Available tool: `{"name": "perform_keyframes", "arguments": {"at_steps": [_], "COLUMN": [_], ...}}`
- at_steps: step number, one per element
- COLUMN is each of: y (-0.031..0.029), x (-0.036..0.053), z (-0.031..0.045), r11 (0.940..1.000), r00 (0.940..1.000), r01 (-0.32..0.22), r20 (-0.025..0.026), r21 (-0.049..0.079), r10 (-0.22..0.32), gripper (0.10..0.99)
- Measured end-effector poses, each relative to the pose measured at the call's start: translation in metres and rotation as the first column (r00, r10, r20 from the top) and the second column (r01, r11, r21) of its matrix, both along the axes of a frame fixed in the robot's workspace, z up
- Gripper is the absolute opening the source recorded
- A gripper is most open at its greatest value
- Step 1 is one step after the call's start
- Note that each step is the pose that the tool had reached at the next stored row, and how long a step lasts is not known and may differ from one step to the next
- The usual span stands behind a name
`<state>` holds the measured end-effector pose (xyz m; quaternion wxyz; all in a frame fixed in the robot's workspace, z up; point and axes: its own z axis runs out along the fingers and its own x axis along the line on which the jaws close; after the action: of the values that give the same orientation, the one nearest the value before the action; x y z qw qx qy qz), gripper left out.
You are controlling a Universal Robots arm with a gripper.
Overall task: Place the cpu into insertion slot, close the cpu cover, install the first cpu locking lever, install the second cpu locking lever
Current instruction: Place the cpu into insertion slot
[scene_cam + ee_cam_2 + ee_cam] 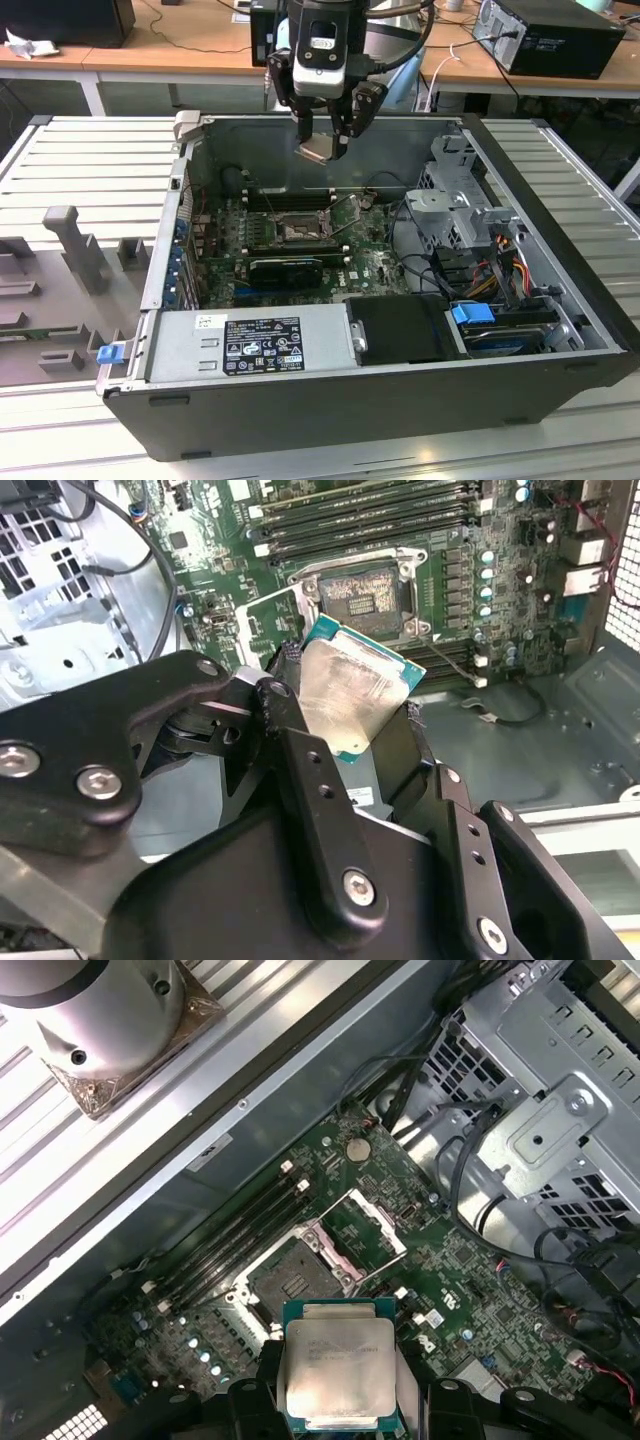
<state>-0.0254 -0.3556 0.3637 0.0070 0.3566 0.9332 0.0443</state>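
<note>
Pinched edgewise in the black hand (327, 140), exterior view's upper centre: small silver-grey square cpu (318, 151), likely light, stiff, fragile.

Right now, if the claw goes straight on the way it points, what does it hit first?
Likely the square dark socket with silvery rim on the green motherboard, met by the small silver-grey square chip the claw grips; nothing shows between, though depth is unclear.

Exterior view looks down into the case (350, 410); both wrist views share its motherboard (215, 600) (450, 1260).
</note>
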Motion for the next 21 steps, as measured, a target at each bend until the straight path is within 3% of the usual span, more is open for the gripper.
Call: {"name": "perform_keyframes", "arguments": {"at_steps": [7, 21], "y": [0.0000, 0.0000], "x": [0.0000, 0.0000], "z": [-0.0061, -0.0069], "r11": [1.0000, 0.9983], "r00": [1.0000, 0.9983], "r01": [0.001, 0.059], "r20": [-0.0002, -0.0002], "r21": [-0.002, -0.002], "r10": [-0.001, -0.059], "gripper": [0.525, 0.525]}}
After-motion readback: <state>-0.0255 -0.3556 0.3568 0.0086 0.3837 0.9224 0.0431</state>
